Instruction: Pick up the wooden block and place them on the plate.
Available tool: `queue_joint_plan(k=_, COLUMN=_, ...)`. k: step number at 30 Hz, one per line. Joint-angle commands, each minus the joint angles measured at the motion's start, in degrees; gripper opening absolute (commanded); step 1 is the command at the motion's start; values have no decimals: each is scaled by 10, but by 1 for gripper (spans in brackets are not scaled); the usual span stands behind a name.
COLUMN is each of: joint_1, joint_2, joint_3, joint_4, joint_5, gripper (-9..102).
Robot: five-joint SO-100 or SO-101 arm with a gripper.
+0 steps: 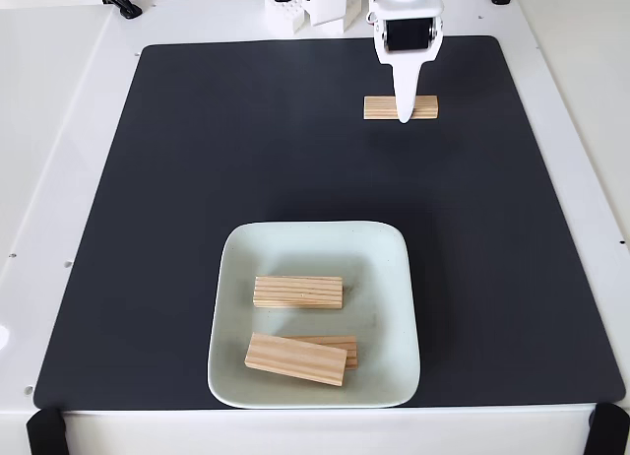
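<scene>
Mat bare around block under end effector.

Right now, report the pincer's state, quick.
Pincer: over the block on the mat, tip down on its middle; open or shut cannot be told, nor whether it grips the block.

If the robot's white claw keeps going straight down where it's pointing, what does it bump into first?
Either the lone wooden block or the black mat under it. The gripper points down right over the block's middle in the fixed view, though how high it is, and whether it already has hold of the block, is unclear.
</scene>
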Motion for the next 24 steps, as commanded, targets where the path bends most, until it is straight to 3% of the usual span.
queue_joint_plan(k=1, joint_1=48, joint_2=80, joint_3=-7, joint_4=-5, joint_5=-77, gripper=0)
queue_joint_plan(k=7, joint_1=147, joint_2=117, joint_3=-5, joint_4=-11, joint_5=-196, gripper=0)
queue_joint_plan(k=11, joint_1=198, joint_2=53, joint_3=-59, joint_4=-63, joint_5=-221, gripper=0)
queue_joint_plan(k=14, joint_1=221, joint_2=-30, joint_3=-163, joint_4=-84, joint_5=-226, gripper=0)
queue_joint_plan(k=24, joint_1=227, joint_2=-346, joint_3=-614, joint_4=-31, joint_5=-227, gripper=0)
